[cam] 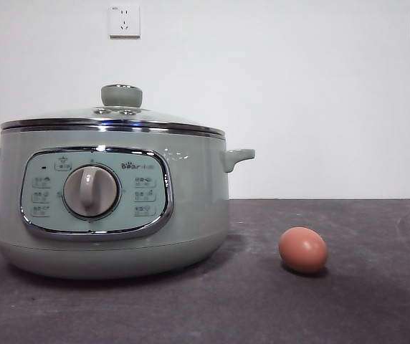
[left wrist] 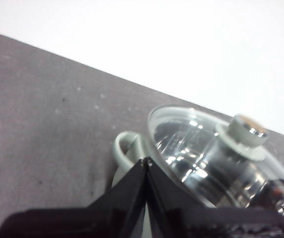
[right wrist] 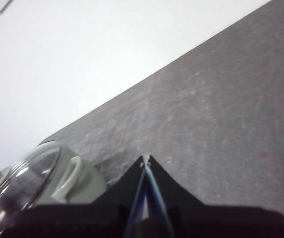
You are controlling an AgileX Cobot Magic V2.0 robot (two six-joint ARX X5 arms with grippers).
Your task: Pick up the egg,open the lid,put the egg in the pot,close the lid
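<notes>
The egg [cam: 303, 249] lies on its side on the dark counter [cam: 348, 301], near the pot [cam: 112, 208] but clear of it, at roughly 3 o'clock from the pot base in the front view. The lid [cam: 112, 122] sits closed on the pot, its knob [cam: 122, 95] centred on top. Neither arm appears in the front view, so both appear to be waiting above the scene. The left end effector [left wrist: 146, 161] has its jaws pressed together, tips meeting, and hangs over the pot's side handle [left wrist: 127, 146] and the lid rim. The right end effector [right wrist: 146, 158] is likewise pressed together over bare counter, with the pot's other handle [right wrist: 77, 176] at its side; the egg is not visible in that wrist view. The step in hand is judged to be the egg pickup, not yet begun. The right end effector should spread its jaws before descending, centre them across the egg's short axis, and close gently, since the smooth rounded shell may roll or slip under an off-centre pinch. The area around the egg holds no obstruction; the nearest hazard is the protruding pot handle [cam: 237, 156] at about 10 o'clock from the egg. Two wall sockets [cam: 124, 21] sit on the wall behind, well away from the work.
</notes>
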